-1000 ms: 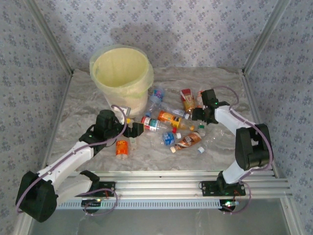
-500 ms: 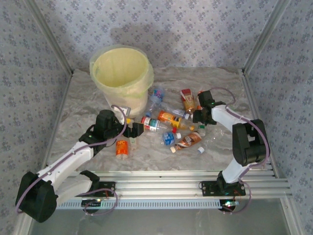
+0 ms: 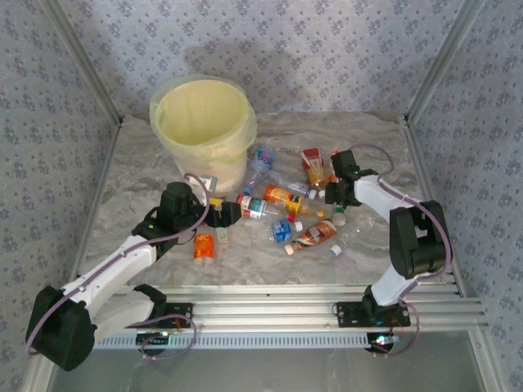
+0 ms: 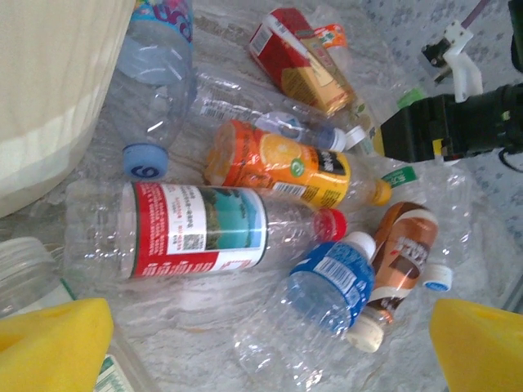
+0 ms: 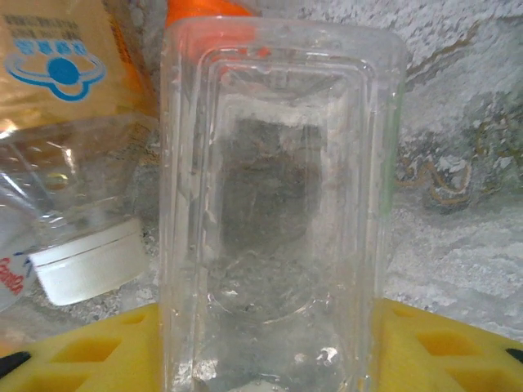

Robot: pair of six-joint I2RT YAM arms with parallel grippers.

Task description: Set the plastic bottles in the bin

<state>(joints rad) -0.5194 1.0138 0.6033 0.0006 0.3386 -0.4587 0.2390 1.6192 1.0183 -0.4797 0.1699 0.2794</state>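
**A:** Patterned wallpaper walls (image 3: 327,49) all round, a marbled tabletop (image 3: 139,171) below.

**B:** And the bin (image 3: 235,159), cream and round with a pale yellow bag (image 3: 200,114) folded over its rim, stands upright at the back left of it.

**A:** The plastic bottles (image 3: 282,197) lie scattered just right of it, mid-table: clear bodies with orange, red and blue labels. One orange bottle (image 3: 203,245) lies apart, nearer the front.

**B:** Left gripper (image 3: 227,214) hangs wide open beside the red-labelled bottle (image 4: 196,229), holding nothing.

**A:** Right gripper (image 3: 337,196) straddles a clear bottle (image 5: 270,163), yellow pads (image 5: 90,343) right at its sides — gripping or not, I cannot tell.
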